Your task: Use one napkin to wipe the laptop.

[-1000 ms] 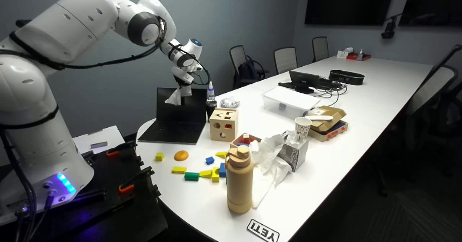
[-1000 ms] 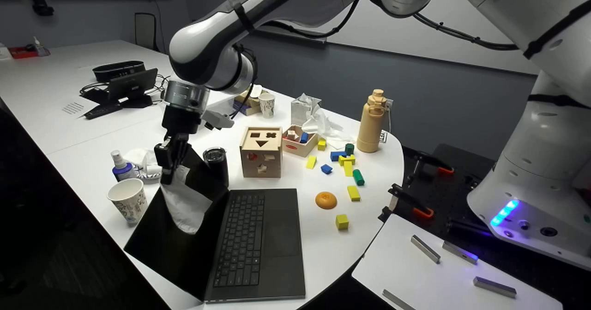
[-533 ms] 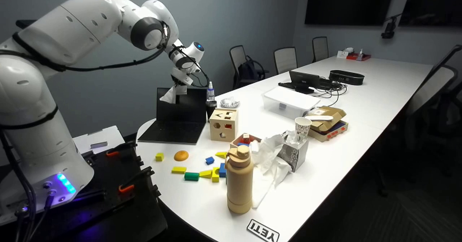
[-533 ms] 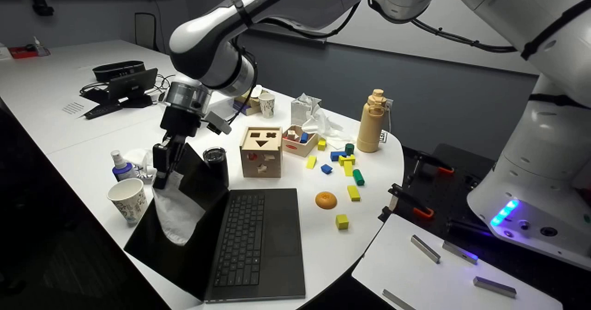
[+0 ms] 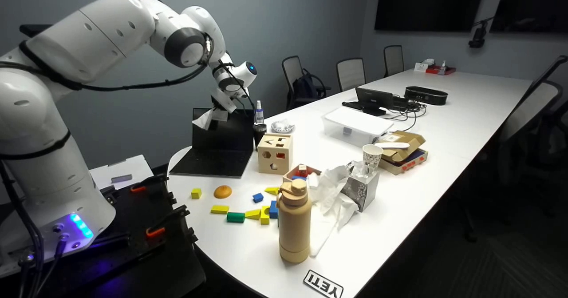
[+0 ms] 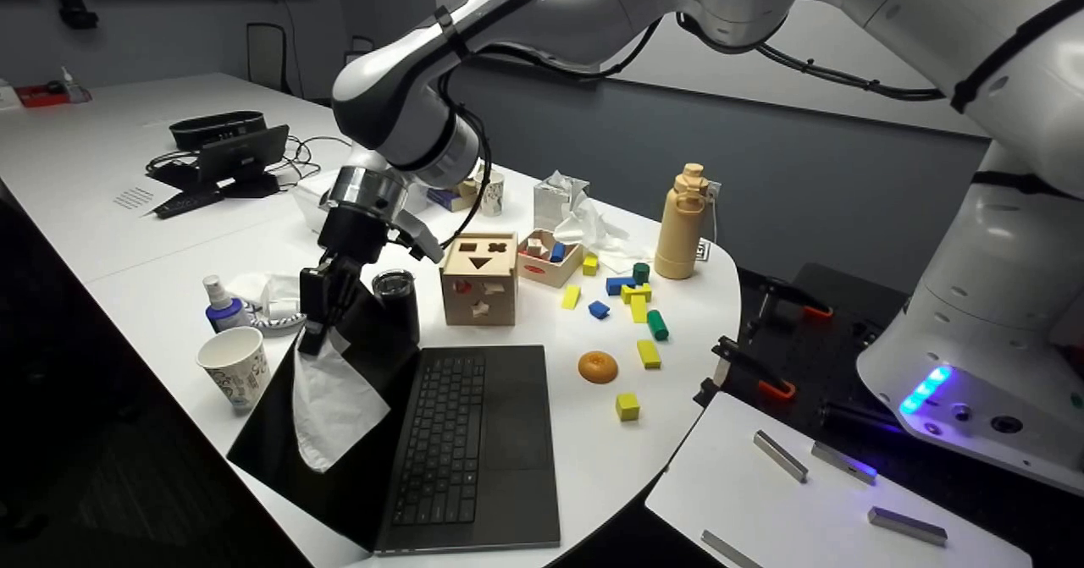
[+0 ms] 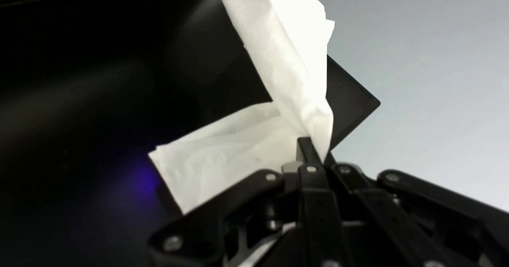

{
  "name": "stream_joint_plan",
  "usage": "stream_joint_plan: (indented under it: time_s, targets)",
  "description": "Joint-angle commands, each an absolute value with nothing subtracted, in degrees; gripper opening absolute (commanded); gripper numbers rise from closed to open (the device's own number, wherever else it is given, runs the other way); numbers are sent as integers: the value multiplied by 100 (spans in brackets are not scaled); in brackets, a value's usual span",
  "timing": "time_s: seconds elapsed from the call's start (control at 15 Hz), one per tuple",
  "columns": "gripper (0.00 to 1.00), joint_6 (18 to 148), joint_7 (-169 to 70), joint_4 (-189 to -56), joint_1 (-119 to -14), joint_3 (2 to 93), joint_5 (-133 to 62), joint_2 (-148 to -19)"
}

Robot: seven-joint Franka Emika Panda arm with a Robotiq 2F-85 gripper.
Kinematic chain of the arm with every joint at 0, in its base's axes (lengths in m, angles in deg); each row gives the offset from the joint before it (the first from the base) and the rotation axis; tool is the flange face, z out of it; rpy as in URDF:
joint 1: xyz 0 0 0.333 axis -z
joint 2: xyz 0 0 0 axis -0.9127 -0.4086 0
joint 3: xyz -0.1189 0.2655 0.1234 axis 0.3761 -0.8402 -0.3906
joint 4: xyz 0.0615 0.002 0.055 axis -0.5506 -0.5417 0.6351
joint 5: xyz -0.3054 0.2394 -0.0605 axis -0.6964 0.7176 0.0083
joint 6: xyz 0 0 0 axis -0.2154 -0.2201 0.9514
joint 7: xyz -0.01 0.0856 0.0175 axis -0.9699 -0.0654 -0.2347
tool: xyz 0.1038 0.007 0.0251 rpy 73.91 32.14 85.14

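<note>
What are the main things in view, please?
laptop: 1, black, on table
napkin: 1, white, in gripper
table: 1, white, under laptop
tumbler: 1, black, beside laptop
sprayer: 1, bluish, behind laptop
cups: 2, white, on table
sorter: 1, tan, near tumbler
tray: 1, tan, near sorter
blocks: several, yellow, blue, green, on table
bottle: 1, tan, beside tissues
tissues: count unclear, white, on table
tissue box: 1, silver, beside tissues
bin: 1, clear, on table
chairs: several, grey, around table
arm: 1, white, over table
gripper: 1, black, holding napkin
</note>
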State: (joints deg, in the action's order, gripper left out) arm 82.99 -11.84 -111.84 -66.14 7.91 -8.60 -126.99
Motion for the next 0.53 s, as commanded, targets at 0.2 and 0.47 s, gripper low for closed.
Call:
stream_joint_plan:
  time_s: [0.2, 0.47]
  targets:
    - [0, 8607, -1704, -11578, -6651, 988, -760, -12321]
    - [0, 8601, -1907, -11990, -6583, 964, -751, -11844]
